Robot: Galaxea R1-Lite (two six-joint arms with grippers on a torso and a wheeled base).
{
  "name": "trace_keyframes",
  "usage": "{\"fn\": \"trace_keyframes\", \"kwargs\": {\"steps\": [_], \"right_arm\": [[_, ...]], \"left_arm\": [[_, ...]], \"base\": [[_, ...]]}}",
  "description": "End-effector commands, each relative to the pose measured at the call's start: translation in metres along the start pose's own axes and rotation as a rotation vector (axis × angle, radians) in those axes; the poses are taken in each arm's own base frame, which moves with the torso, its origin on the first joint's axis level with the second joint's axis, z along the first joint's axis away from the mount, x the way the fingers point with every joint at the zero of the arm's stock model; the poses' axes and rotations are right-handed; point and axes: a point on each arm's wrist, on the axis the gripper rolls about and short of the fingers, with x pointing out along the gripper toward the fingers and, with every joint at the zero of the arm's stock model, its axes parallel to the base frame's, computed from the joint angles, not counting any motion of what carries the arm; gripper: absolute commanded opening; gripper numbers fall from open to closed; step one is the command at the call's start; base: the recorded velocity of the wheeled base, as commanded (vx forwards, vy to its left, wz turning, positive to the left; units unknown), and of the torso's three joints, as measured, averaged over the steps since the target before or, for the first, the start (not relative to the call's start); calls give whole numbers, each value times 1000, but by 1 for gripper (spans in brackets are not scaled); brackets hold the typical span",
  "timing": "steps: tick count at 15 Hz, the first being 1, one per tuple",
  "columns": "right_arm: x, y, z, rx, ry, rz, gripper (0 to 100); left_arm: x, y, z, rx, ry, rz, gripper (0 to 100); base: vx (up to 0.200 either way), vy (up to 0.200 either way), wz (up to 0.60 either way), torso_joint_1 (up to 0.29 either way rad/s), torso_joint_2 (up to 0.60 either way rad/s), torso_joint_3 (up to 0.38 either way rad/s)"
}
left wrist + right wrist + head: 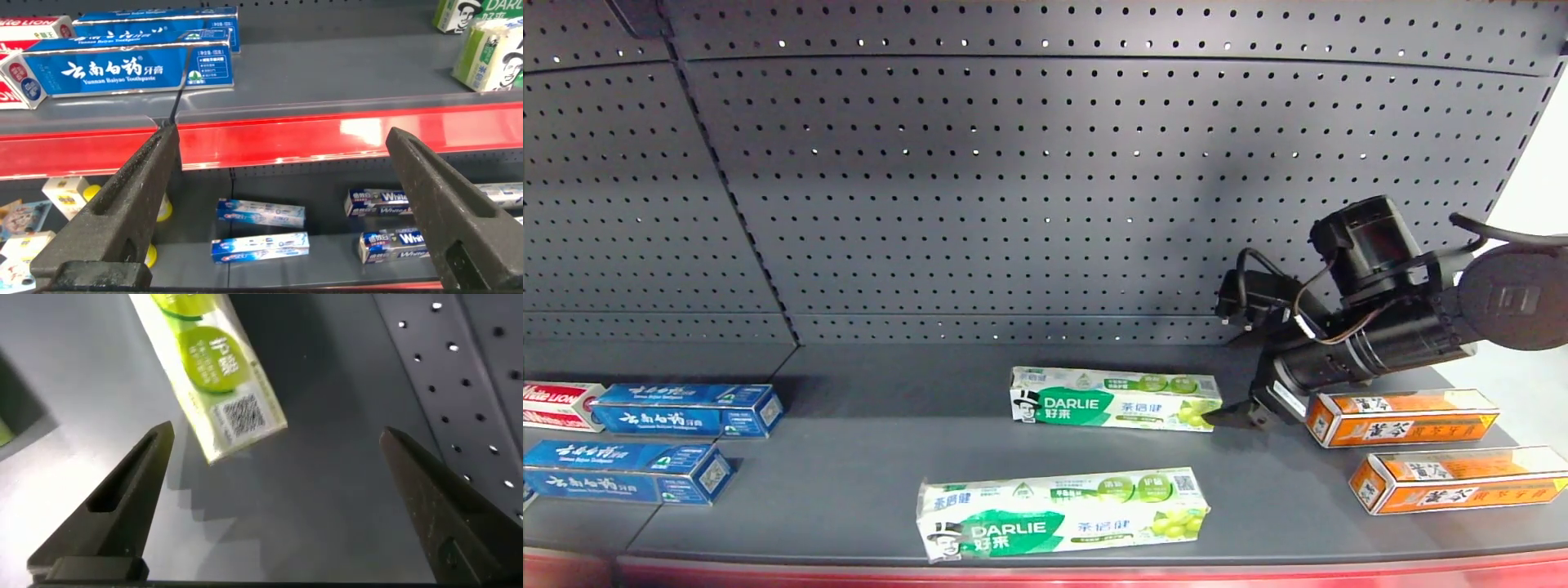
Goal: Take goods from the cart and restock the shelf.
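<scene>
While the right gripper [1232, 415] gapes empty, a glossy rectangular green carton [1115, 398] lies just beside.

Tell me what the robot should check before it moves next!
1. Right tool open: ok, jaws wide apart.
2. Right tool gripping nothing: ok.
3. Rear green box lying flat on the shelf: ok.
4. Right tool clear of that box: cannot tell; its tip sits right at the box's end.
5. Right arm clear of the orange boxes: cannot tell; it hangs close over the rear one.
6. Left tool open and empty: ok.
</scene>
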Motion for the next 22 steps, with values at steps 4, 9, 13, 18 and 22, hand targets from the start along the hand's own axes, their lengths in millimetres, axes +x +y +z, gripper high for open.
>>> {"fn": "trace_keyframes", "kwargs": {"steps": [4, 9, 13, 18, 22], "right_arm": [[-53, 5, -4, 15, -62, -90, 100], [-56, 0, -16, 42, -30, -144, 100], [-28, 0, -30, 44, -1, -189, 100], [8, -10, -32, 37, -5, -234, 100], [26, -10, -23, 18, -9, -225, 100]], "left_arm": [[0, 0, 0, 0, 0, 0, 100], [0, 0, 0, 0, 0, 0, 100], [0, 0, 0, 0, -2, 0, 100], [0, 0, 0, 0, 0, 0, 100], [0, 0, 0, 0, 1, 0, 100]], "base": [[0, 0, 0, 0, 0, 0], [0, 0, 0, 0, 0, 0], [0, 0, 0, 0, 0, 0], [0, 0, 0, 0, 0, 0], [0, 0, 0, 0, 0, 0]]}}
